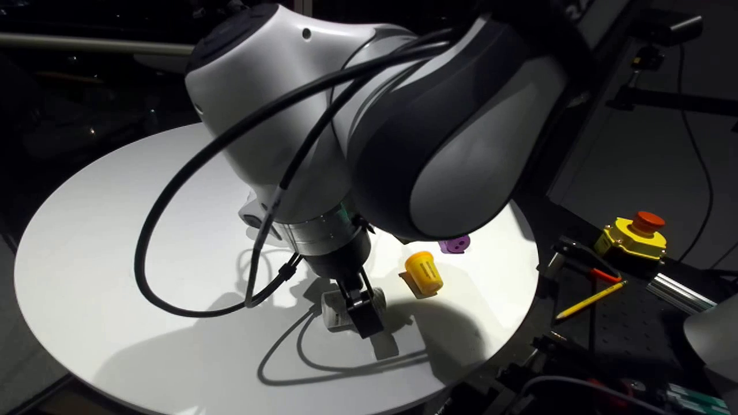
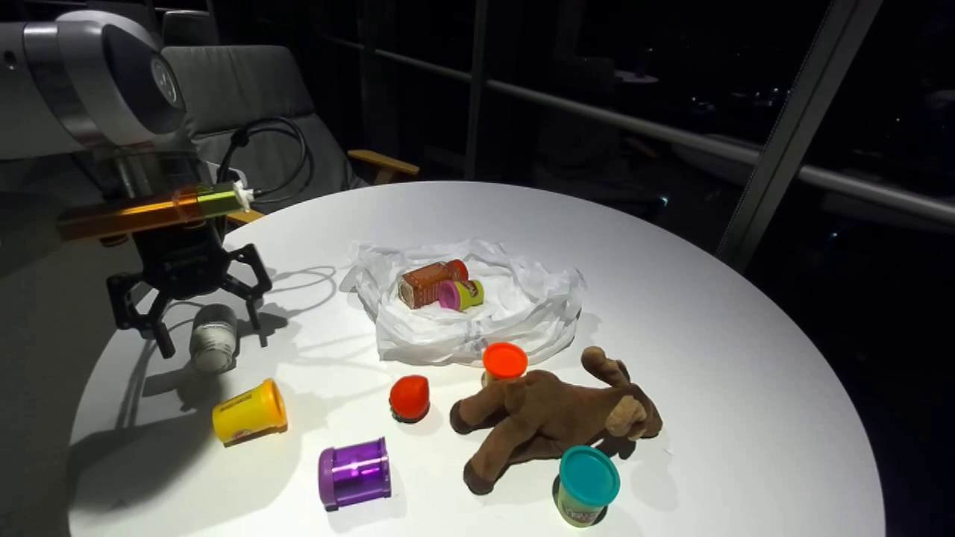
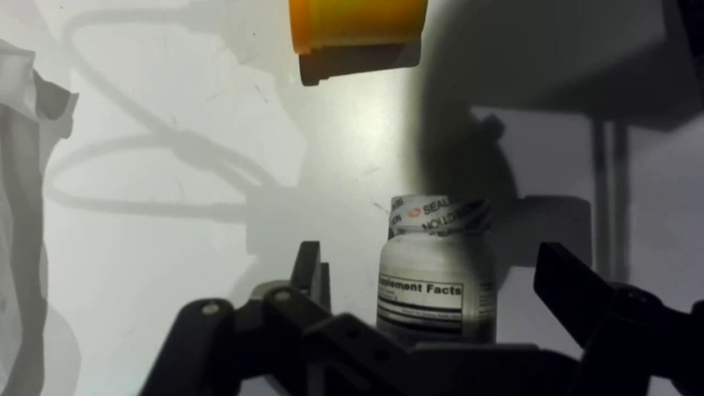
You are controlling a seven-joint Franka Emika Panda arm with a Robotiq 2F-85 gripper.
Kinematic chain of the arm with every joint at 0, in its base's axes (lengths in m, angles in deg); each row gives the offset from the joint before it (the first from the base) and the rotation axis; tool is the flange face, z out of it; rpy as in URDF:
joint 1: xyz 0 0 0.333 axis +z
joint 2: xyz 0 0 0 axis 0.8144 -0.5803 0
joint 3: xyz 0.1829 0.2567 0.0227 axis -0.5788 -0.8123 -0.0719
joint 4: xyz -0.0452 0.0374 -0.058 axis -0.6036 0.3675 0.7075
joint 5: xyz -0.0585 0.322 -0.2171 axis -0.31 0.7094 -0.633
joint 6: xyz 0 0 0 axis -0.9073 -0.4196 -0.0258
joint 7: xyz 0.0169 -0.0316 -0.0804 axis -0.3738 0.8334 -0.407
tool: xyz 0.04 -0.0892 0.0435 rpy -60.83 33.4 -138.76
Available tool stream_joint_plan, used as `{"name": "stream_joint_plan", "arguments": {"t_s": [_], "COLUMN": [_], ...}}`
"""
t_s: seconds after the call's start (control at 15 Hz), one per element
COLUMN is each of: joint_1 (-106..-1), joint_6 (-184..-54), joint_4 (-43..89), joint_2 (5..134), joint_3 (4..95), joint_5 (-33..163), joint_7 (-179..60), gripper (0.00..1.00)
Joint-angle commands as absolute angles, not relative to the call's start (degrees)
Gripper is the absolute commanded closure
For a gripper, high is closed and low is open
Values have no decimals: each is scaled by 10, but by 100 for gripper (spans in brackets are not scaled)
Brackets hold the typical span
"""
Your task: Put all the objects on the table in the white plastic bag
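White bottle (image 3: 426,258), hand (image 3: 430,261) spread clear either side, open tabletop (image 2: 313,365) toward bag (image 2: 421,339)

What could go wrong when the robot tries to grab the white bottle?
First, the white bottle lies on its side, so it might roll away if the open gripper bumps it.

Second, the yellow tub is also on its side nearby, so a knock could probably send it rolling too.

Third, the white plastic bag is crumpled with loose edges, so when the gripper drops something in, it might snag the plastic.
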State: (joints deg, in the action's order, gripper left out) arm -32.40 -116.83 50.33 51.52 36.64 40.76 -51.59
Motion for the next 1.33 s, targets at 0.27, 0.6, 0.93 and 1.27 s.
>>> {"name": "stream_joint_plan", "arguments": {"t_s": [0.27, 0.6, 0.93, 1.27], "joint_1": [-354, -372, -428, -488], "joint_6": [-1181, -1179, -1168, -1151], "joint_4": [485, 483, 457, 353], "joint_2": [519, 530, 589, 578], "joint_3": [333, 335, 343, 397], "joint_5": [441, 456, 544, 584], "joint_7": [-436, -428, -435, -452], "gripper": [49, 74, 74, 74]}}
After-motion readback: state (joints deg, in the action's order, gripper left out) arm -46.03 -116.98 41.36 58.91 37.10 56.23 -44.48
